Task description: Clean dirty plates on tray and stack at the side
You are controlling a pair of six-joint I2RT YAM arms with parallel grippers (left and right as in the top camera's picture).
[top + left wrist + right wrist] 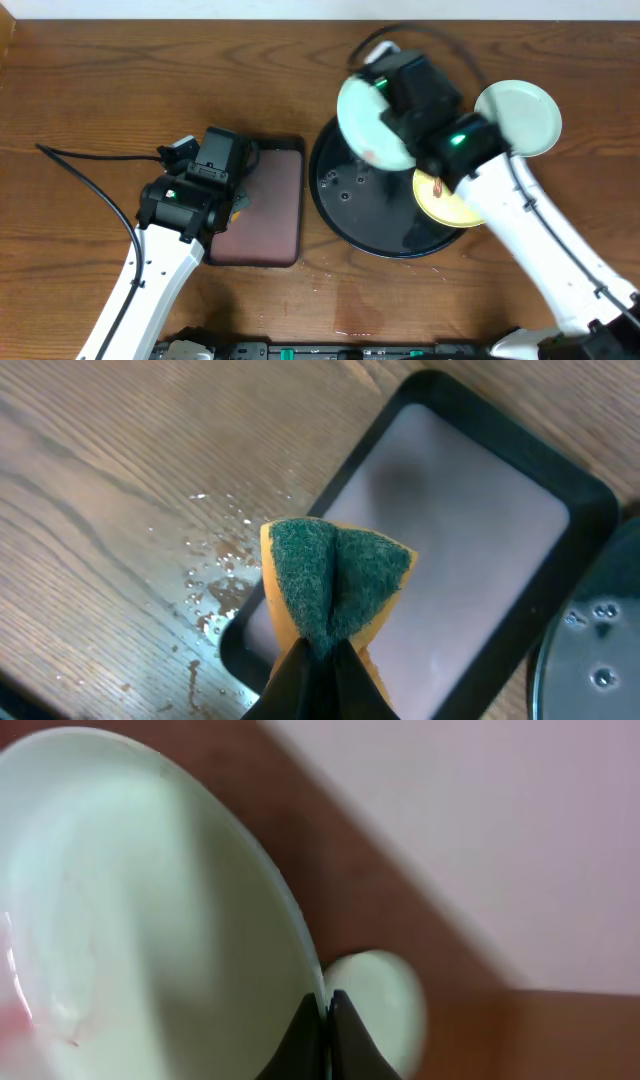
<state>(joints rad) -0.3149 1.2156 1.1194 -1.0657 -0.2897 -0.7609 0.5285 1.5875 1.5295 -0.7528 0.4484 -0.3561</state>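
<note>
My right gripper (398, 118) is shut on the rim of a light blue plate (367, 120) and holds it tilted above the far left part of the black round tray (345, 195). The plate has a reddish smear; it fills the left of the right wrist view (150, 920), pinched at the jaws (326, 1010). A pale yellow plate (440, 203) with a brown smear lies on the tray, partly under my right arm. Another light blue plate (522, 115) lies on the table right of the tray. My left gripper (320, 655) is shut on a folded green and yellow sponge (335, 585).
A dark brown rectangular tray (270, 205) lies left of the black tray, under the sponge; it also shows in the left wrist view (470, 530). Water drops and brown specks (215, 575) lie on the wood beside it. A black cable (85, 175) runs across the left table.
</note>
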